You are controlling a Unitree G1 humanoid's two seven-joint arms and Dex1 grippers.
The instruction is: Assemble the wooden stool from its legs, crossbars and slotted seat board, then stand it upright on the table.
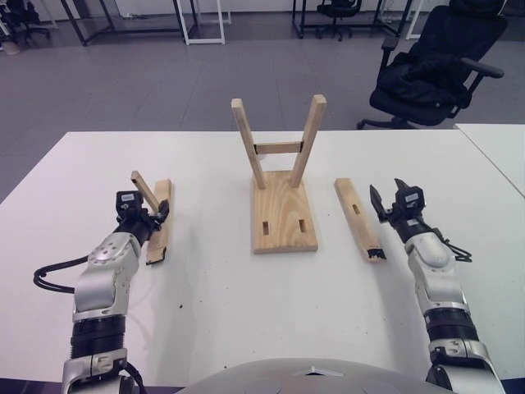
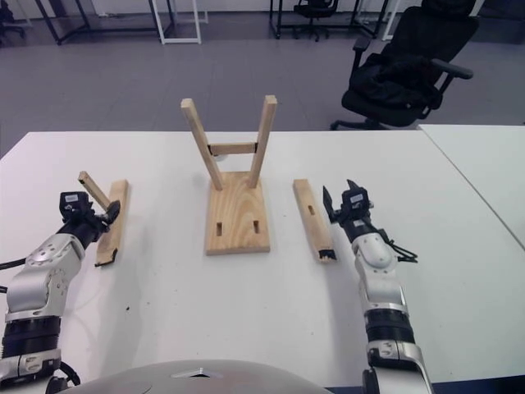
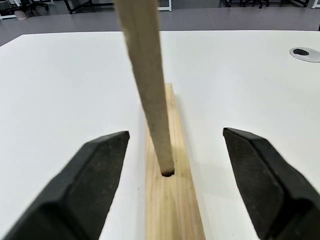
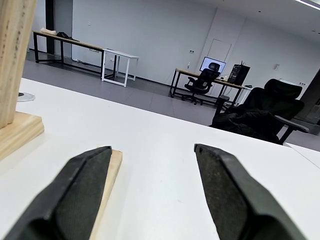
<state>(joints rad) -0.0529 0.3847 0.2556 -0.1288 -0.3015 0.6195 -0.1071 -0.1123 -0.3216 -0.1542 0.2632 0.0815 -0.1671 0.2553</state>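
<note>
The slotted seat board (image 1: 284, 217) lies flat mid-table. Two legs (image 1: 248, 141) stand in its far slots, leaning apart towards their tops and joined by a crossbar (image 1: 279, 148). To the left a third leg (image 1: 162, 222) lies flat with a crossbar (image 1: 144, 190) plugged into it, slanting up. My left gripper (image 1: 157, 215) is open, its fingers (image 3: 95, 180) on either side of that leg (image 3: 175, 210) and crossbar (image 3: 147, 85) without touching. To the right a fourth leg (image 1: 357, 217) lies flat. My right gripper (image 1: 385, 189) is open just right of it, above the table, with the leg's end (image 4: 109, 172) by one finger.
The white table (image 1: 246, 312) has free room in front of the seat board. A second table's corner (image 1: 500, 152) sits at the far right. A black office chair (image 1: 435, 66) stands on the floor behind the table.
</note>
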